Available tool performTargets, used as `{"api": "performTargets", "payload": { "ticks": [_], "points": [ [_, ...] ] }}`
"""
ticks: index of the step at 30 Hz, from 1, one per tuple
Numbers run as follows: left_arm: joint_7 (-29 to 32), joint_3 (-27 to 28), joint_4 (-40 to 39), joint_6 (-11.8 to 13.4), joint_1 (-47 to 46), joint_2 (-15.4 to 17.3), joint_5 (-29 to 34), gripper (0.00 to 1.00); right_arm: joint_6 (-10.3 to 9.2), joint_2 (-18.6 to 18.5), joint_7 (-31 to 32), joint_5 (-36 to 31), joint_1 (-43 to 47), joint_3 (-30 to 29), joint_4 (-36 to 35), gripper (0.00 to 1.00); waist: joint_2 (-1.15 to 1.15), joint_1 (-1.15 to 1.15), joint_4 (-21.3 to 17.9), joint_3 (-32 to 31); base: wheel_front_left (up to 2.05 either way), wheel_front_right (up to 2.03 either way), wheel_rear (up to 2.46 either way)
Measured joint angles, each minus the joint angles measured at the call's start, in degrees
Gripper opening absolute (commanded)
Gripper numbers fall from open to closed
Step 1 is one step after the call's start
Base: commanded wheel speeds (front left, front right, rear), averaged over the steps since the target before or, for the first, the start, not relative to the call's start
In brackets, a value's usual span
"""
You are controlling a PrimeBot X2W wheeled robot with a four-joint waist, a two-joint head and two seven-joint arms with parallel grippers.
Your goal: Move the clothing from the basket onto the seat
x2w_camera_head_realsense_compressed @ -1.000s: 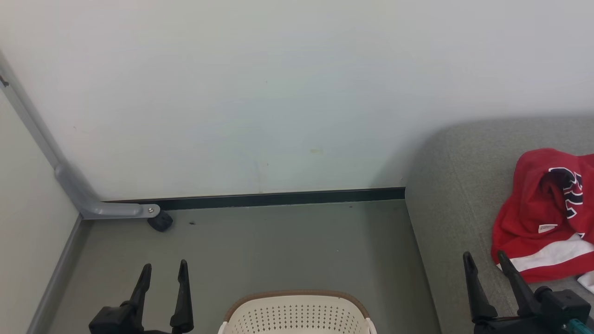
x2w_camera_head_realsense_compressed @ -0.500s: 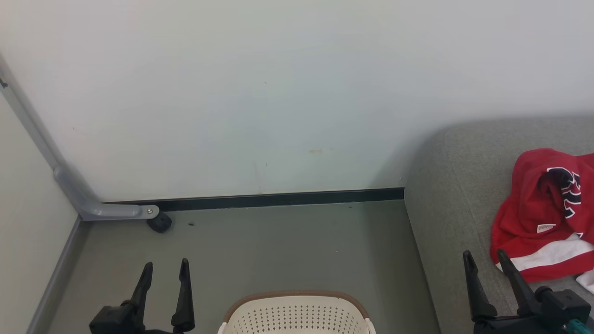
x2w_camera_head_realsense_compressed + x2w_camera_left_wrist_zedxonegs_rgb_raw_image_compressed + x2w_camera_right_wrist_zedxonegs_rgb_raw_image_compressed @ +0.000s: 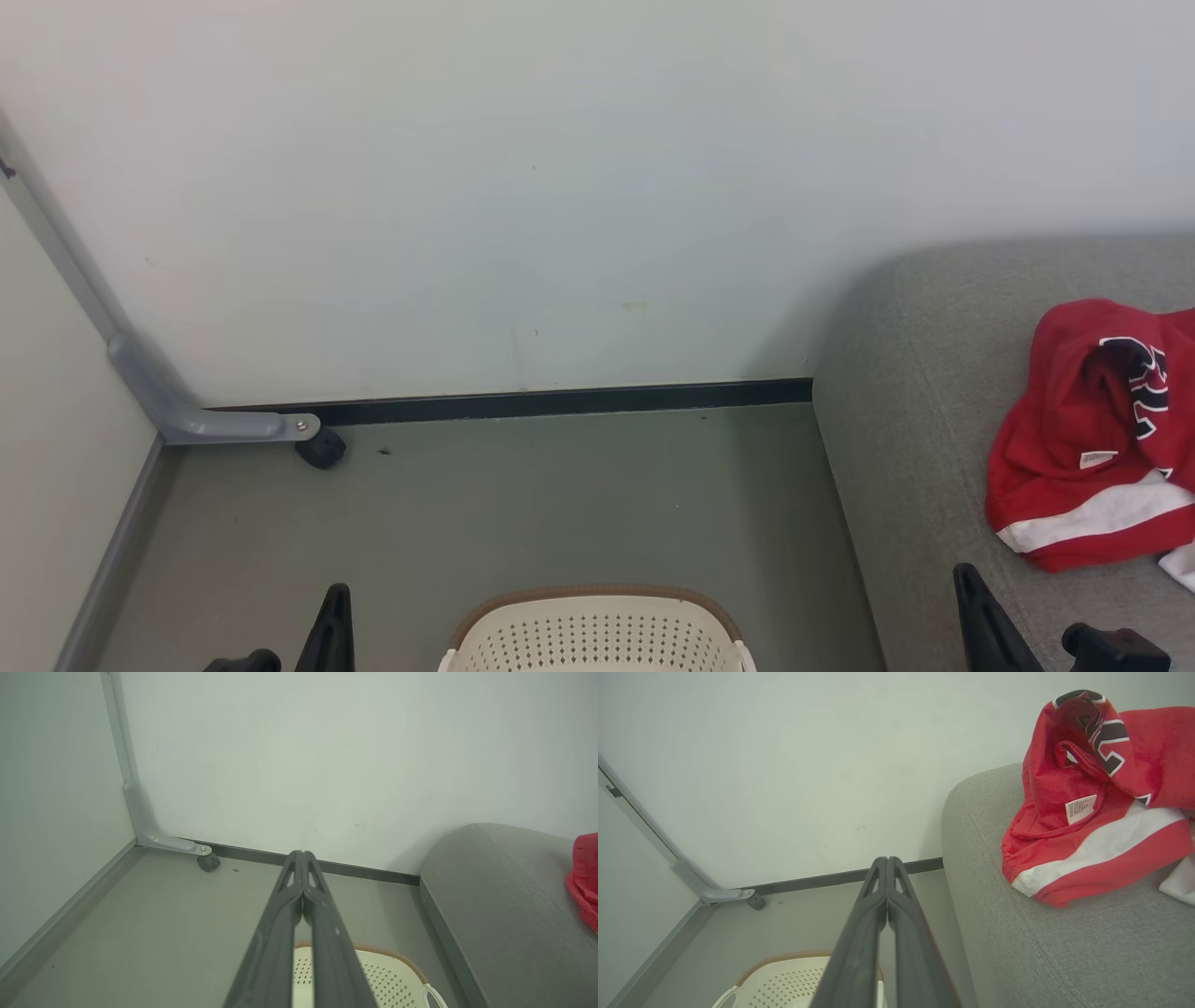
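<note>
Red soft-fabric clothing (image 3: 1092, 439) with a white band, dark lettering and a small white label lies bunched on the large grey woven-fabric sofa seat (image 3: 924, 420), towards its right part and well in from the rounded left edge. A bit of white fabric (image 3: 1181, 565) touches the heap at its near right side.

On the grey floor (image 3: 523, 504), just left of the seat's side, stands the cream-white perforated plastic laundry basket (image 3: 597, 639) with its brown rim. The views take in its far wall and rim, and what lies inside it cannot be told.

In the left wrist view, the left claw (image 3: 302, 855), two long dark fingers, is closed tip to tip with nothing between them, and it points over the basket's rim towards the pale wall (image 3: 560, 187). In the right wrist view, the right claw (image 3: 887, 860) is likewise closed and empty. It is held between the basket and the seat, apart from the clothing.

Along the foot of the wall runs a dark skirting strip (image 3: 560, 401). In the left corner a grey metal bracket (image 3: 187, 415) comes down to a small black caster wheel (image 3: 322, 450) on the floor.
</note>
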Motion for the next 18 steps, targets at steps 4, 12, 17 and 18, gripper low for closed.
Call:
{"api": "performTargets", "payload": {
  "ticks": [4, 12, 17, 18],
  "points": [
    [1.02, 0.66, 0.02, -0.55, -0.01, -0.31, -2.82, 0.0, 0.24, 0.37, 1.02, 3.0, 0.0, -1.01, 0.09, 0.0, 0.0, 0.0, 0.06, 0.01, 0.0, 0.0, 0.0],
    [2.86, 2.14, 0.02, -1.37, -0.05, -0.68, -8.8, 0.0, 1.16, 1.24, 2.77, 8.4, -0.03, -2.97, 0.2, 0.0, 0.0, 0.0, 0.19, 0.03, 0.0, 0.0, 0.0],
    [4.03, 3.13, 0.02, -1.91, -0.09, -0.96, -12.25, 0.0, 1.67, 1.78, 3.83, 11.87, -0.04, -4.15, 0.24, 0.0, 0.0, 0.0, 0.26, 0.04, 0.0, 0.0, 0.0],
    [4.28, 3.35, 0.02, -1.92, -0.09, -0.98, -12.81, 0.0, 1.68, 1.92, 4.25, 12.69, -0.06, -4.44, 0.24, 0.0, 0.0, 0.0, 0.27, 0.05, 0.0, 0.0, 0.0]
  ]
}}
